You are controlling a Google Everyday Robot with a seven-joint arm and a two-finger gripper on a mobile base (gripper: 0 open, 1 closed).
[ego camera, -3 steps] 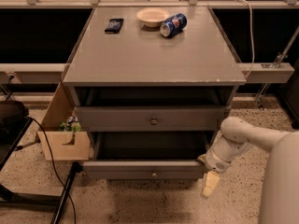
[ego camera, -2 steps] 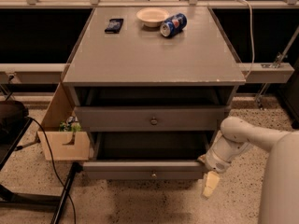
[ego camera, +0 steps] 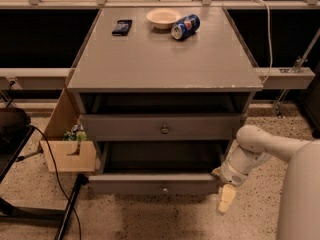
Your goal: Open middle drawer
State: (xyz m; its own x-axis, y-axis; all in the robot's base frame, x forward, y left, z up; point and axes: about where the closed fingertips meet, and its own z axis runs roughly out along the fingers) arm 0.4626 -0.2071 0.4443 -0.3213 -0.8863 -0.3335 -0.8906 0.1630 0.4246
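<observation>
Low on the right, my gripper (ego camera: 225, 200) hangs just beside the pulled-out bottom drawer (ego camera: 150, 184); it is wide open. Directly above that drawer sits the middle drawer (ego camera: 125, 127), beneath the tabletop (ego camera: 160, 59).

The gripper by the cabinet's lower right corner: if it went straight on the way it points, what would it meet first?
The gripper points downward, so most likely the speckled floor just beneath it. Nothing shows between them, though depth is unclear.
</observation>
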